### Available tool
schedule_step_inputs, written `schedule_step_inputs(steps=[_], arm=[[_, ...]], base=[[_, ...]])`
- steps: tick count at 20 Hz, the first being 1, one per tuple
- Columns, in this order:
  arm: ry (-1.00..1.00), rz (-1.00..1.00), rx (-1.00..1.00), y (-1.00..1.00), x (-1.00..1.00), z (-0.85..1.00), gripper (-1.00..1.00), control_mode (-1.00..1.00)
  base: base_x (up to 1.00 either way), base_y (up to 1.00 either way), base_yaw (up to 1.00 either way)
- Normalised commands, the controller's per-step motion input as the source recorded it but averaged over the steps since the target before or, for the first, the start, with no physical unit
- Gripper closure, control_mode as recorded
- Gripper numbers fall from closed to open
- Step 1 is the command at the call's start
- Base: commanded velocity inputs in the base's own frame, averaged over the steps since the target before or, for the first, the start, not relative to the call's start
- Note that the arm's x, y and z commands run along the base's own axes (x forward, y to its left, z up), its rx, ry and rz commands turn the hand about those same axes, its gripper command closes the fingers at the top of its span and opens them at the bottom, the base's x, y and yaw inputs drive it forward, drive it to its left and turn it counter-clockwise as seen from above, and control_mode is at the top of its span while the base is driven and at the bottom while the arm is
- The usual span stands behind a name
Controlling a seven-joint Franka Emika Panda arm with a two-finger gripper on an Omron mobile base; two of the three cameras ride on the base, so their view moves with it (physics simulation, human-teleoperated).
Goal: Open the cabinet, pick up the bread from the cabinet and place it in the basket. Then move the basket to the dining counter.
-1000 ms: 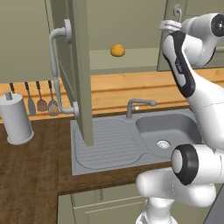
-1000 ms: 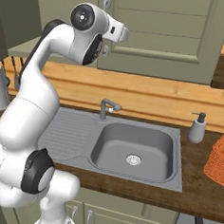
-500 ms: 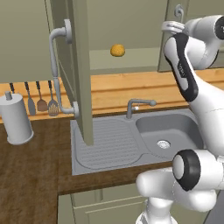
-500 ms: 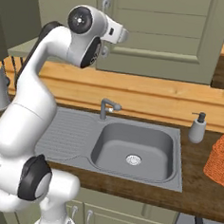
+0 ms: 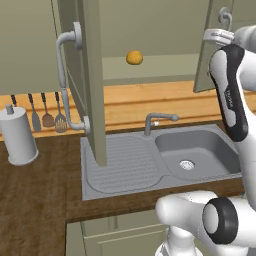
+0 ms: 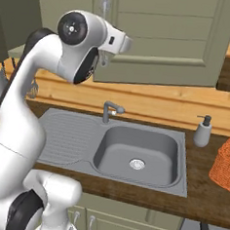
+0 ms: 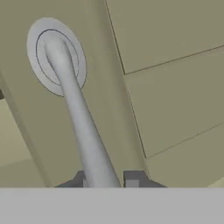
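The cabinet's left door (image 5: 91,75) stands wide open, and the round golden bread (image 5: 133,57) sits on the shelf inside. My gripper (image 7: 107,181) is shut on the right door's grey bar handle (image 7: 74,109), which runs between the fingertips up to its round mount. In the left base view the hand (image 5: 220,35) is at the right door (image 5: 206,50), which stands a little ajar. The same door (image 6: 162,37) shows in the right base view. The orange basket (image 6: 225,162) sits at the right end of the sink counter. The dining counter is out of view.
Below the cabinet are a grey sink (image 5: 192,150) with a faucet (image 5: 157,120) and a drainboard (image 5: 120,165). A paper towel roll (image 5: 17,135) and hanging utensils (image 5: 47,112) are at the left. A soap dispenser (image 6: 202,131) stands near the basket.
The gripper has shut on the right door's handle. The right door has swung outward a little with the hand.
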Motion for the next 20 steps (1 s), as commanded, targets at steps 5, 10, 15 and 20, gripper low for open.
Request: schedule_step_inputs(steps=[5,10,15,20], arm=[[0.08,0.0,0.0,-0.44,-1.0,0.05,1.0,-1.0],[0.1,0.0,0.0,-0.48,-1.0,0.02,1.0,-1.0],[0.2,0.0,0.0,-0.32,-0.96,0.0,1.0,-1.0],[0.27,0.0,0.0,0.02,-0.24,-0.11,-1.0,-1.0]], base=[[0.0,0.0,0.0],[0.0,0.0,0.0],[0.0,0.0,0.0],[0.0,0.0,0.0]])
